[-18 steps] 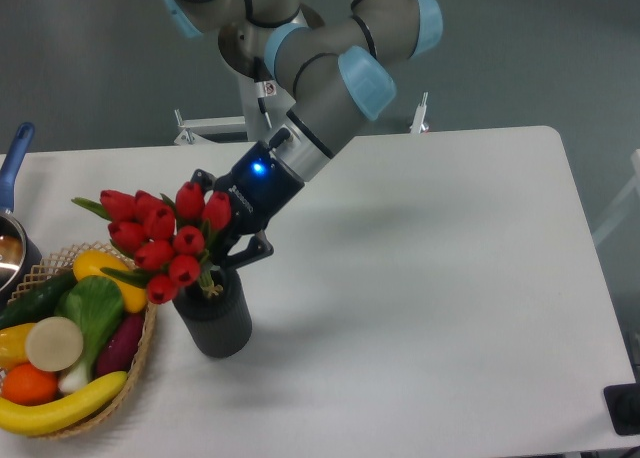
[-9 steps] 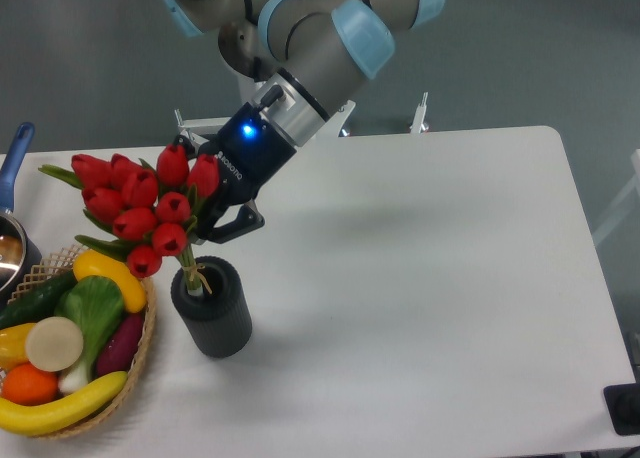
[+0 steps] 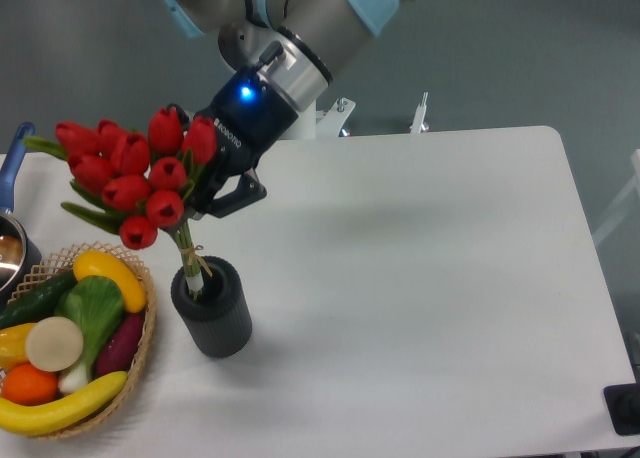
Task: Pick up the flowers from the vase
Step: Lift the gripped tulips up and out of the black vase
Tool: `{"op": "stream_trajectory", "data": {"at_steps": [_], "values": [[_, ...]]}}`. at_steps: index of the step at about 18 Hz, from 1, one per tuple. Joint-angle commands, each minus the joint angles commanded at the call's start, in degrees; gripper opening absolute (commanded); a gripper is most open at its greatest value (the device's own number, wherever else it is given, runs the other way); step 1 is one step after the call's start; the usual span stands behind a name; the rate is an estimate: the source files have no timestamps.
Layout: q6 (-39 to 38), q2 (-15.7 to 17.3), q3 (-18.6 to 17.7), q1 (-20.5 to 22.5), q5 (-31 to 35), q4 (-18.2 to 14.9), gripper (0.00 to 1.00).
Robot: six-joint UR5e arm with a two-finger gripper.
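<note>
White surface (image 3: 430,278): hand (image 3: 205,183) clamped on the flowers (image 3: 130,173) just under the buds, bunch raised at 11 o'clock of the vase (image 3: 212,308), stem ends apparently inside its mouth, so lift looks mostly done, clearing remains.

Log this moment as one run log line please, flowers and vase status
phase: lifting | gripper: shut on flowers | stem ends at vase mouth, not yet clear | vase upright beside wicker basket
</note>
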Motion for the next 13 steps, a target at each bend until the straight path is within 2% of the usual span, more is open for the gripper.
{"op": "stream_trajectory", "data": {"at_steps": [4,9,13], "values": [[-1.0,1.3,-0.2,2.7,0.2,0.0,0.44],[0.6,0.8,-0.3,12.4,-0.1,0.4,0.44],[5.3,-0.2,-1.2,17.4,-0.1,0.4,0.44]]}}
